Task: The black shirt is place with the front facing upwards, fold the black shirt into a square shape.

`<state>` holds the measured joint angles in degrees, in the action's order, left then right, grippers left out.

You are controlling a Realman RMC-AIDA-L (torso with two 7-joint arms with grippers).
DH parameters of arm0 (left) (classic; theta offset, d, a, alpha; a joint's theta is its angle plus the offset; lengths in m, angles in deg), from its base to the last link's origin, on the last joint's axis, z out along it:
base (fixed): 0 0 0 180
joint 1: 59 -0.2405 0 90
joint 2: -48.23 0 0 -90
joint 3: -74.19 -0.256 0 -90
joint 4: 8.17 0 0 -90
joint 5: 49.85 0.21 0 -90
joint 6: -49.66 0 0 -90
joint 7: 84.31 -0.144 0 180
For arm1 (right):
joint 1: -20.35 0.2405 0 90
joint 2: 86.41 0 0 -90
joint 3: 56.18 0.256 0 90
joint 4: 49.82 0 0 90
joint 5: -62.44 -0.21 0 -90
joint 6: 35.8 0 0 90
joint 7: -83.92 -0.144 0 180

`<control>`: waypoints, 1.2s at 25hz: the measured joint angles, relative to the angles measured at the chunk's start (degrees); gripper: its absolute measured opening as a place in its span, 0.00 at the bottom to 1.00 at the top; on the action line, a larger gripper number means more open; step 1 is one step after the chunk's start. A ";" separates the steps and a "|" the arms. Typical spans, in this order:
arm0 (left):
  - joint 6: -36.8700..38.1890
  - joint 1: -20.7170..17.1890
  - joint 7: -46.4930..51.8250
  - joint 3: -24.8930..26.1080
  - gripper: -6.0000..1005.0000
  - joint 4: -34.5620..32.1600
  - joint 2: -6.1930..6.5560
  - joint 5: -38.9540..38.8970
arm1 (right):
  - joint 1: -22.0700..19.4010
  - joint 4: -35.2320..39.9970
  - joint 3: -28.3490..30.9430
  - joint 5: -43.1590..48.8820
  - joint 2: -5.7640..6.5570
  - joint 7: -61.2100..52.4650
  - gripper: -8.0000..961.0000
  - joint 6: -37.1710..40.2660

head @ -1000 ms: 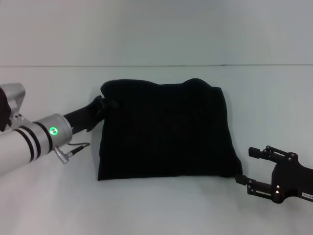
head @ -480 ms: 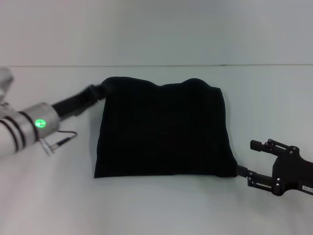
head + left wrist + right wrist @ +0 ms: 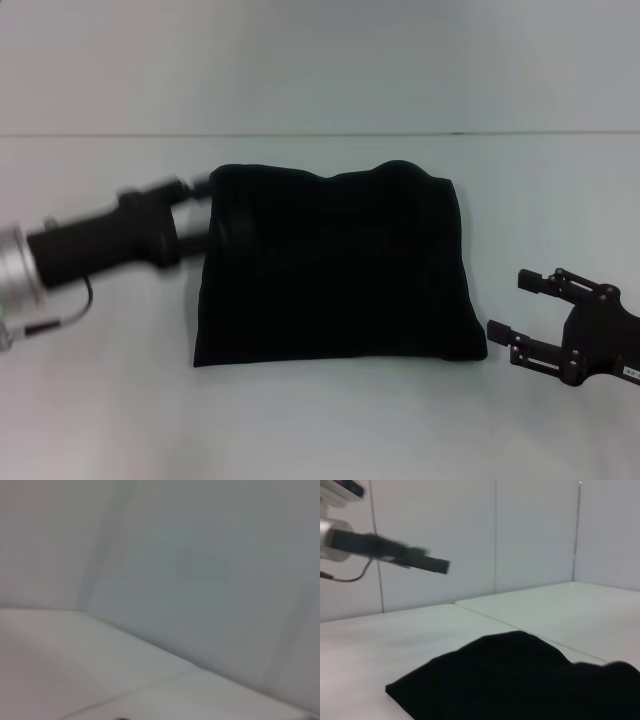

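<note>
A: Where does the black shirt [image 3: 335, 265] lie?

B: On the middle of the white surface [image 3: 320, 430], already folded into a thick, roughly square pad. No lettering shows; only plain black cloth faces up. Its far edge is lumpy and its right near corner bulges a little.

A: And the arms?

B: The left gripper [image 3: 195, 215] hovers at the pad's far left corner, blurred, its jaws apart and seemingly holding nothing. The right gripper [image 3: 520, 308] sits just off the near right corner, jaws spread and empty, not touching the cloth.

A: How would the shirt handle?

B: Judging by its look, it is soft, light and limp. The stacked layers would likely slide over one another and sag if lifted from one point. Any tidying is best done by pinching all the layers at a corner or along a folded edge, low against the surface, and dragging gently
</note>
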<state>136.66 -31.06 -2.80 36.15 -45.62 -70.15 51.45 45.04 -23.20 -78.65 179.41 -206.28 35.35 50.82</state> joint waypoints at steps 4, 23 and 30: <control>8.77 -3.44 -10.59 0.16 0.72 -3.47 -1.60 5.11 | -0.31 -0.28 0.08 0.00 -0.09 1.89 0.84 1.40; 5.62 -9.18 -12.69 2.81 0.93 -1.60 -2.83 14.80 | -4.49 -3.95 0.07 0.17 0.00 7.68 0.84 -2.63; 5.86 -8.64 -12.69 3.25 0.93 -1.61 -2.81 14.64 | -4.47 -3.95 0.06 0.10 0.00 7.70 0.84 -2.86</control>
<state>142.52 -39.70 -15.49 39.40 -47.23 -72.96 66.09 40.58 -27.14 -78.59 179.51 -206.28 43.05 47.96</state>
